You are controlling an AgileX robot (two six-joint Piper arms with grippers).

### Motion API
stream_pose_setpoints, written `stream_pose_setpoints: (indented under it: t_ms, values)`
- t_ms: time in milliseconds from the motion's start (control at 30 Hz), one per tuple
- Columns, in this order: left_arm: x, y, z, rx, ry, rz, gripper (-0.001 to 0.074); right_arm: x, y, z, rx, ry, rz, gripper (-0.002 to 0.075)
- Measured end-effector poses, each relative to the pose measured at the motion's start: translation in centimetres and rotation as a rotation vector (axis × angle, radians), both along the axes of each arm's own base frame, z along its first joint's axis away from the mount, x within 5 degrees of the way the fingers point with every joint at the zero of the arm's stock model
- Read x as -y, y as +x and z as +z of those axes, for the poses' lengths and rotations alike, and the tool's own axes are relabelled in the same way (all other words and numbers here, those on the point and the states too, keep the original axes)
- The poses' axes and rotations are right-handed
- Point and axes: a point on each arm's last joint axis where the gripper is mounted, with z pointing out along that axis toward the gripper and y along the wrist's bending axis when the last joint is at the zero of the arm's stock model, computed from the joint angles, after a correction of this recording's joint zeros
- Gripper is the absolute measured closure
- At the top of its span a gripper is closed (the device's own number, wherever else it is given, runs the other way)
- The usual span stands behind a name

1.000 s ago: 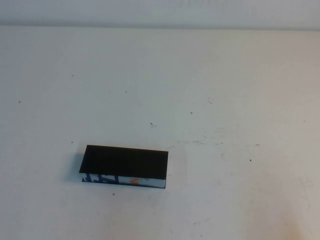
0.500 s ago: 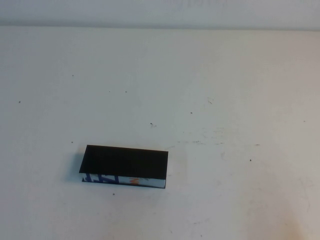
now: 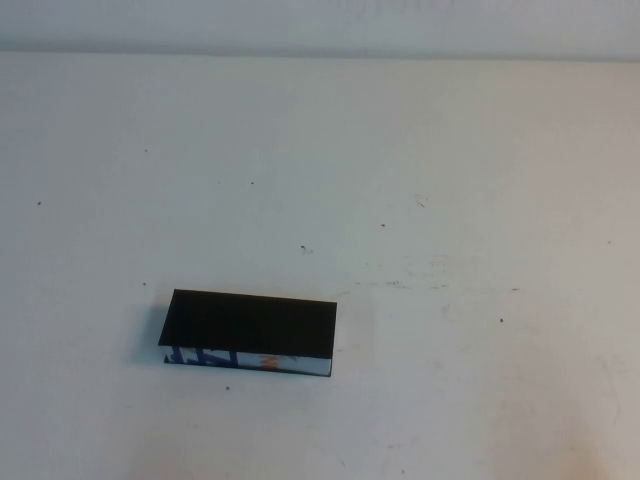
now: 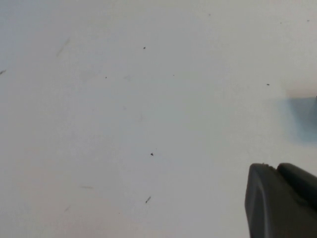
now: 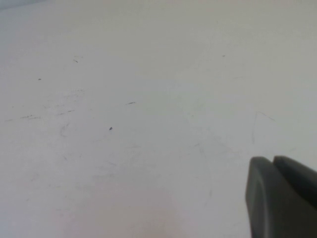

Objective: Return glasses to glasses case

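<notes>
The glasses case [image 3: 250, 325] lies on the white table [image 3: 450, 180], left of centre and near the front. Its top face is matte black, and its near side is printed in blue, white and orange. The glasses are not in view in any frame. Neither arm shows in the high view. My left gripper [image 4: 275, 166] shows in the left wrist view, shut and empty over bare table. My right gripper [image 5: 272, 159] shows in the right wrist view, also shut and empty over bare table.
The table surface has small dark specks and faint scuffs. A pale wall runs along the far edge [image 3: 320, 45]. A blurred grey-blue patch [image 4: 304, 116] sits at the edge of the left wrist view; I cannot tell what it is.
</notes>
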Motion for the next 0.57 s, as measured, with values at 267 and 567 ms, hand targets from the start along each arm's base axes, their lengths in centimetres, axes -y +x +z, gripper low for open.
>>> stream_pose_setpoints:
  t_ms: [267, 567]
  values:
    - [-0.01, -0.01, -0.04, -0.004, 0.002, 0.0, 0.0738, 0.0, 0.0, 0.0, 0.0, 0.0, 0.0, 0.0737]
    - [-0.01, -0.02, -0.05, -0.006, 0.003, 0.0, 0.0738, 0.0, 0.0, 0.0, 0.0, 0.0, 0.0, 0.0737]
